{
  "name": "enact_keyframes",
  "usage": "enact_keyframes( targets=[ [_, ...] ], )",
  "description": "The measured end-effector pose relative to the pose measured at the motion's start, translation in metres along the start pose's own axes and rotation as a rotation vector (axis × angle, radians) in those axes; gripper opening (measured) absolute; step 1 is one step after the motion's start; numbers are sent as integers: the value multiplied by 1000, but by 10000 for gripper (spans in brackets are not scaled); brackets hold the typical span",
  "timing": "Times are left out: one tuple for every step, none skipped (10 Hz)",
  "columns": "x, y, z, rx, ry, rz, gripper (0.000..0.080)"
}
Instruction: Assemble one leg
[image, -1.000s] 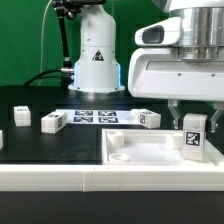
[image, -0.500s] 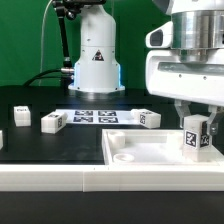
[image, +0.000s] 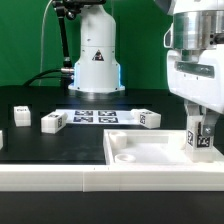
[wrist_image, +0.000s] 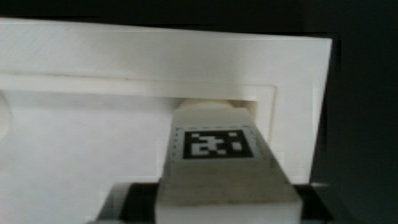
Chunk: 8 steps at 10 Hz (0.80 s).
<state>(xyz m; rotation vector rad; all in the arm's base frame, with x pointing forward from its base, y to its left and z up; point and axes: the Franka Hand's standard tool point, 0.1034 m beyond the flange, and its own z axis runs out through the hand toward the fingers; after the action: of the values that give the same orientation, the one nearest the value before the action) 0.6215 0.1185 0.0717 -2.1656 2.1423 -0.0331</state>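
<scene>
My gripper (image: 201, 118) is shut on a leg (image: 199, 137), a small white upright block with a black-and-white tag. I hold it over the exterior view's right end of the wide white panel (image: 150, 150), near a corner. In the wrist view the leg (wrist_image: 222, 165) fills the foreground between my dark fingers (wrist_image: 139, 205), and a corner socket (wrist_image: 217, 103) of the panel (wrist_image: 107, 70) lies just beyond its tip. Whether the leg touches the panel cannot be told.
Four more legs lie on the black table: one (image: 22, 115) at the exterior view's left, two (image: 53, 122) beside it, one (image: 147, 118) behind the panel. The marker board (image: 95, 115) lies between them. The robot base (image: 95, 60) stands at the back.
My gripper has carried the leg slightly toward the exterior view's right, still over the panel's right end.
</scene>
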Motion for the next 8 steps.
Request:
enact_keyframes(
  targets=[
    [0, 0, 0, 0, -1, 52, 290],
    [0, 0, 0, 0, -1, 32, 290],
    [1, 0, 0, -2, -1, -27, 523],
    [5, -1, 0, -3, 0, -93, 523],
    [5, -1, 0, -2, 0, -172, 610],
    [4, -1, 0, -2, -1, -269, 641],
    [4, -1, 0, -2, -1, -350, 647],
    [3, 0, 1, -5, 2, -484, 647]
  ],
)
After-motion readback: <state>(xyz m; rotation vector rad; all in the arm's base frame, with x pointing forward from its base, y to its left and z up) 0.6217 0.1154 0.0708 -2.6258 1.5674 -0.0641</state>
